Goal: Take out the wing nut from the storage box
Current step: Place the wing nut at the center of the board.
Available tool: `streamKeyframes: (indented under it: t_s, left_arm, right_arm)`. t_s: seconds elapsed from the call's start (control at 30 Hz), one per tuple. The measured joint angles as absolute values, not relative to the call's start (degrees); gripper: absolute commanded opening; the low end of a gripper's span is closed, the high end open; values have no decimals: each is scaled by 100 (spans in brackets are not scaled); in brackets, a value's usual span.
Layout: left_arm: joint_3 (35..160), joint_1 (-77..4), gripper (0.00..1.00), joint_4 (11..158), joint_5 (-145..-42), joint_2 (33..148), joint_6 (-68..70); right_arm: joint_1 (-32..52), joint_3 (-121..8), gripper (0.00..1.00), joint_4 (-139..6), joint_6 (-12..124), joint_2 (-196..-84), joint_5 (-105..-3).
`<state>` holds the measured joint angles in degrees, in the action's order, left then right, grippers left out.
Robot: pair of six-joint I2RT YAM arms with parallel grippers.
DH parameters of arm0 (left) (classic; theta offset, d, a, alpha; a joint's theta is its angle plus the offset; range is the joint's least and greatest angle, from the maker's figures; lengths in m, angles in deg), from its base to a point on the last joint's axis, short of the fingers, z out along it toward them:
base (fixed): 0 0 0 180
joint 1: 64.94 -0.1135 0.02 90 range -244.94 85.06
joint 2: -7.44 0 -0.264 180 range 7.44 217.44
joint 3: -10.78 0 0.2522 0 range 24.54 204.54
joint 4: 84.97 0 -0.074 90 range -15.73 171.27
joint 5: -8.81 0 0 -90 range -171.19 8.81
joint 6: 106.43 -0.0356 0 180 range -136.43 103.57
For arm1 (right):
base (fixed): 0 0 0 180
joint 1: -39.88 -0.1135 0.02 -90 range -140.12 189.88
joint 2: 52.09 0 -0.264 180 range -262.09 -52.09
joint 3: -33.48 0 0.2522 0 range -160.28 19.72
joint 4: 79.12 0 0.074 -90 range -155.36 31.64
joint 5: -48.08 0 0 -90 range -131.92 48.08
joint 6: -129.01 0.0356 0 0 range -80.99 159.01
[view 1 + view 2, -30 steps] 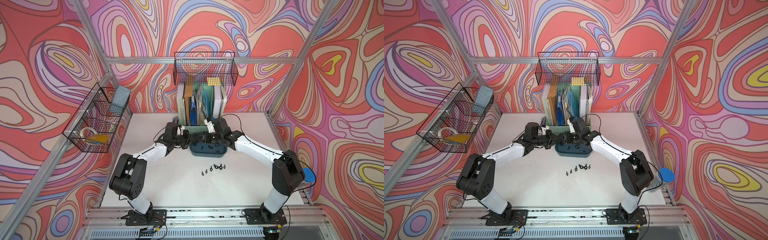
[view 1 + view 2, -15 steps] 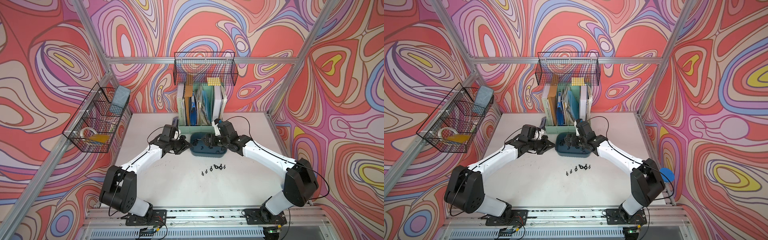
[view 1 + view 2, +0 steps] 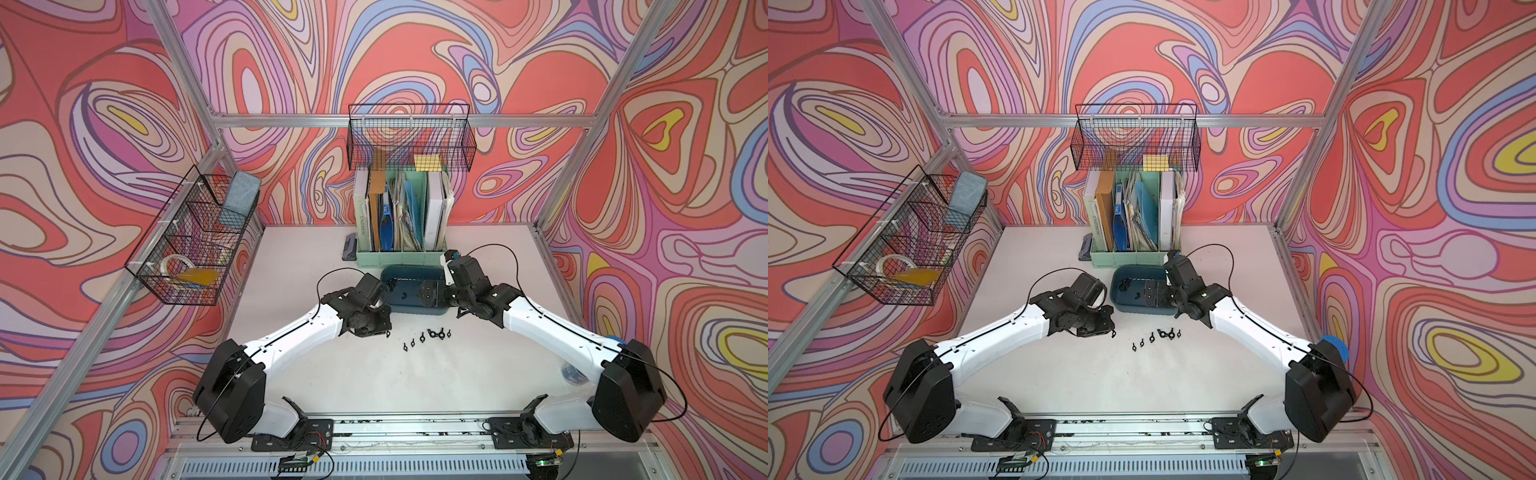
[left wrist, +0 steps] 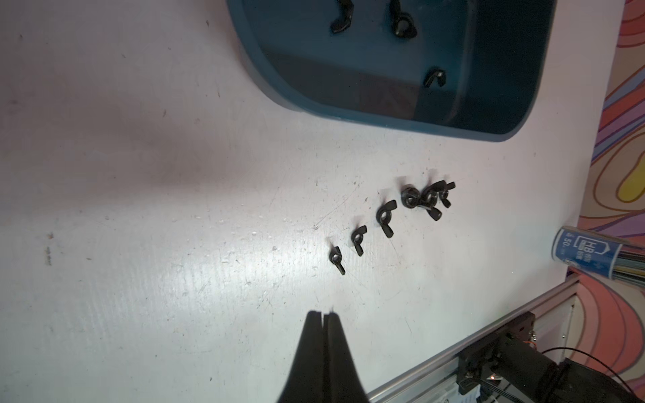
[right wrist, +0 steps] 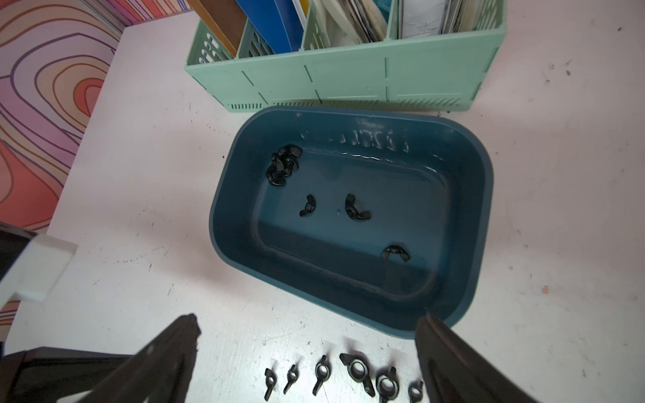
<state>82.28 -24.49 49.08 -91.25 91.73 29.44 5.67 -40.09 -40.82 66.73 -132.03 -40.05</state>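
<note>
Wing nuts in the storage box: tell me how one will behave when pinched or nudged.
The lone wing nut looks small and rigid, so it is probably light and unbending. Its flat wings likely give the open right gripper something to pinch. The storage box has a glossy floor, so a nudged nut may skid rather than roll.

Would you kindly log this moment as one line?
left gripper: shut, over table | right gripper: open at storage box | boxed wing nuts: several | table wing nuts: in a row
</note>
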Motion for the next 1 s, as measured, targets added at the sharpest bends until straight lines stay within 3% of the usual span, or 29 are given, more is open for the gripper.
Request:
streamKeyframes:
  t_s: [0.27,1.0]
  left_arm:
    - [8455,-1946,0,4830,-8789,10119,2944]
    - [9362,-1909,4,4602,-8505,11275,2749]
  right_arm:
    - [567,-3802,98,-3741,6680,-12851,-3677]
    - [567,-3690,98,-3569,6761,-12711,-3520]
